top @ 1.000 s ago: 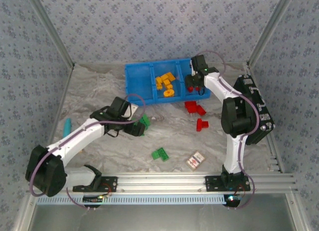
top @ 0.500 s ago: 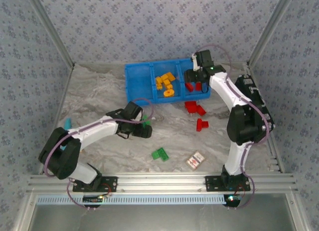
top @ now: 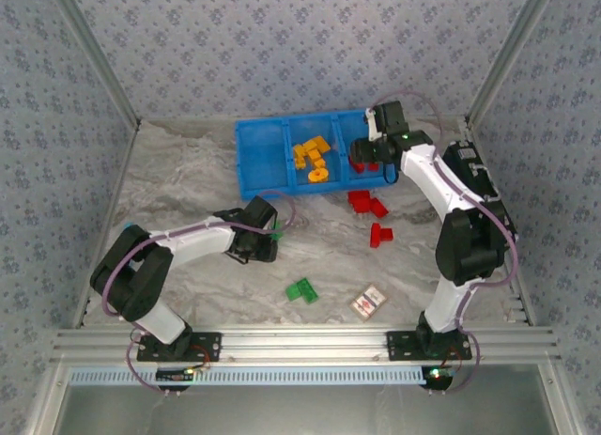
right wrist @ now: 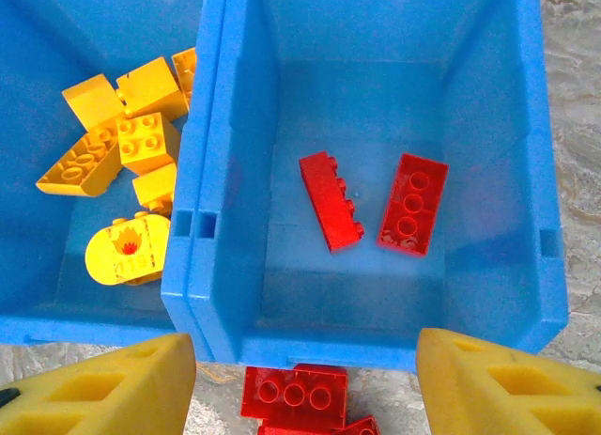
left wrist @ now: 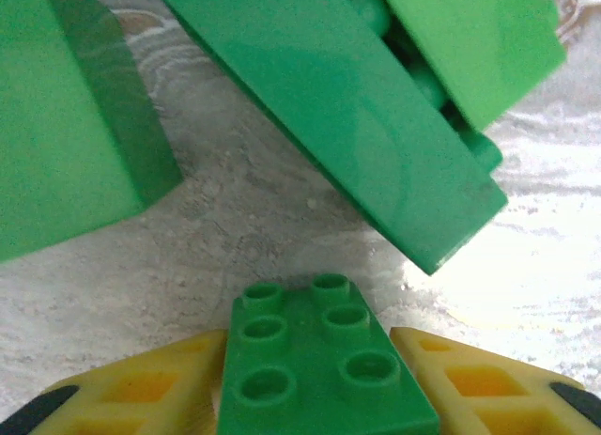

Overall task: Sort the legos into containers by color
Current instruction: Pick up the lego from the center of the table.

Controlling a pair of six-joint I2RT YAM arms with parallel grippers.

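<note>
1. Our left gripper (left wrist: 324,388) has its fingers (left wrist: 141,397) pressed against both sides of a small green brick (left wrist: 315,355), at the centre-left of the table (top: 178,172). Two more green bricks (left wrist: 376,125) lie just beyond it, at 12 o'clock in the wrist view.
2. We judge the step to be the grasp. We should next rise straight up so the neighbours stay put, then carry the brick to the empty left compartment of the blue bin (top: 246,163), at 12 o'clock from the gripper overhead.
3. Our right gripper (top: 361,159) hangs with its fingers spread over the right compartment, where two red bricks (right wrist: 413,205) lie.
4. Against a second ago, the left arm (top: 188,240) has swung its elbow inward from the 9 o'clock edge, while its gripper stays by the green cluster. The right wrist has risen slightly.
</note>
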